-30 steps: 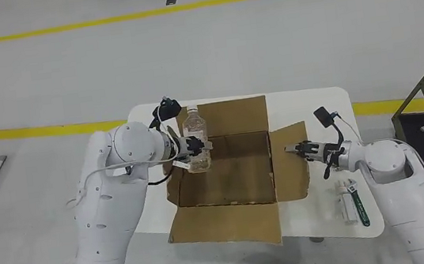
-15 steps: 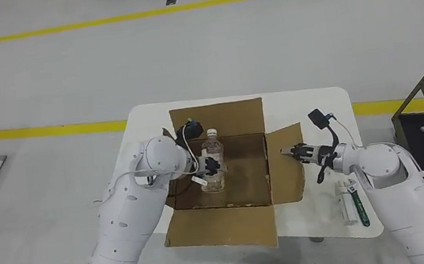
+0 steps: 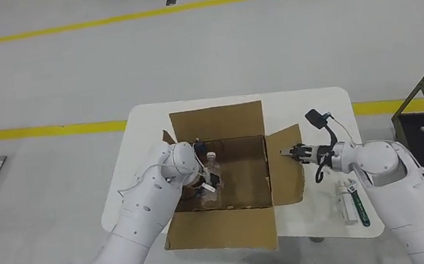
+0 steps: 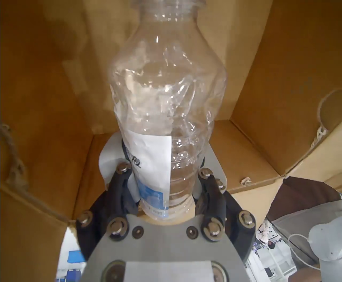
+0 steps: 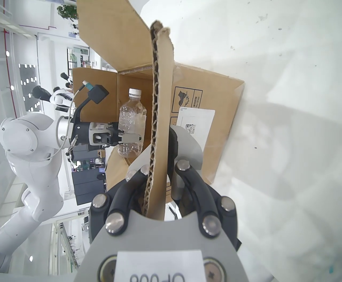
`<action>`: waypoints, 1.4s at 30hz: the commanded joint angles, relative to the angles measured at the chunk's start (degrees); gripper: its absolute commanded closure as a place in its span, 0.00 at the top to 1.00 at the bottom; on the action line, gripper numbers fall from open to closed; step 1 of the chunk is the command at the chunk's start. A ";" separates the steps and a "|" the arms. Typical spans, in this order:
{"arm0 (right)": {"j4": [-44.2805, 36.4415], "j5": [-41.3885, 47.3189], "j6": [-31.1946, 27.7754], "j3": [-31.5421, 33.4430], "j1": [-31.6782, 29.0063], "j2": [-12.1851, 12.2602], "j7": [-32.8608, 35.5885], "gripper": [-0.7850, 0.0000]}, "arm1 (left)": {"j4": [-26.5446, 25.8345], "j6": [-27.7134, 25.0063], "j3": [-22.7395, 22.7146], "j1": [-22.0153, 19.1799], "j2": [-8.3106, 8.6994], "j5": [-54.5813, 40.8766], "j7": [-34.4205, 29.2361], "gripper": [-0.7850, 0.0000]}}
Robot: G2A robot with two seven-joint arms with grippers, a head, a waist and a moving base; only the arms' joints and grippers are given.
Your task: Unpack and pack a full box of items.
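Packing, likely — left end effector (image 4: 164,173) clenched on bottle (image 4: 165,93) inside box (image 4: 280,66); right end effector (image 5: 160,171) pinched flap (image 5: 160,93). Next, probably: lower, release.

A large industrial test hall — smooth grey floor (image 3: 281,44) marked with yellow lines (image 3: 204,3), one white table (image 3: 288,103).

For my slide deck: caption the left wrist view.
Left gripper clamps a clear plastic bottle inside the cardboard box.

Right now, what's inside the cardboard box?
Inside the cardboard box: one plastic bottle on its side, held by the left gripper, above bare cardboard floor. The floor under the bottle shows through the clear plastic; nothing else is seen there.
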 commanded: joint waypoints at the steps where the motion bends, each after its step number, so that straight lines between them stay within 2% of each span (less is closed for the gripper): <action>1: -0.11 0.13 0.04 -0.32 0.24 0.06 0.28 0.00 | 1.82 0.03 0.85 -0.79 -0.32 0.56 2.10 0.00; 6: -0.42 0.25 0.05 -0.83 0.60 0.26 0.77 0.00 | 5.70 0.25 1.64 -2.32 -1.14 -1.45 4.59 0.00; 16: -0.53 0.19 0.48 -1.62 0.51 0.67 0.59 0.00 | 13.28 -0.61 6.11 -4.35 -2.87 0.05 6.52 0.00; 19: -0.43 0.05 0.78 -1.79 0.42 0.81 0.51 0.00 | 15.10 -0.54 6.48 -4.81 -3.35 -0.73 7.32 0.33; 20: -0.38 -0.10 0.93 -1.87 0.41 0.85 0.43 0.00 | 15.77 -0.53 6.73 -4.96 -3.50 -0.71 7.46 0.78; 21: -0.35 -0.11 1.01 -1.98 0.42 0.88 0.36 0.00 | 16.22 -0.57 6.94 -5.21 -3.67 -0.79 7.49 1.00; 23: -0.18 -0.14 1.38 -2.31 0.51 0.92 0.48 0.00 | 17.10 -0.76 7.20 -5.64 -3.95 -1.08 7.64 1.00; 24: -0.09 -0.23 1.51 -2.54 0.60 0.95 0.64 0.05 | 17.49 -0.88 7.37 -5.86 -4.08 -1.13 7.66 1.00; 25: 0.01 -0.37 1.57 -2.77 0.73 0.97 0.75 0.17 | 17.81 -1.03 7.48 -6.07 -4.21 -1.23 7.78 1.00; 29: 0.34 -0.79 2.03 -3.69 1.32 1.01 0.82 0.34 | 18.85 -1.23 7.89 -6.75 -4.57 -1.05 8.42 1.00; 31: 0.33 -1.01 2.12 -4.12 1.60 1.04 0.90 0.47 | 19.22 -1.35 7.92 -7.03 -4.69 -1.06 8.76 1.00; 32: 0.27 -0.98 2.11 -4.30 1.73 1.05 0.95 0.67 | 19.20 -1.43 7.86 -7.23 -4.72 -1.05 9.12 1.00; 33: 0.20 -1.02 2.03 -4.42 1.85 1.08 0.95 0.73 | 19.05 -1.70 7.82 -7.38 -4.73 -1.01 9.39 1.00; 35: -0.21 -1.21 1.58 -4.43 2.07 1.16 0.69 1.00 | 17.59 -2.75 7.43 -7.88 -4.63 -0.98 10.20 1.00; 38: -1.65 -1.69 0.14 -3.61 1.92 1.40 -1.03 1.00 | 13.91 -4.60 6.31 -8.17 -4.02 -0.64 9.99 1.00; 42: -5.75 -5.10 -1.78 -0.93 0.40 2.05 -5.61 1.00 | 5.07 -5.97 3.16 -6.64 -2.25 0.57 8.33 1.00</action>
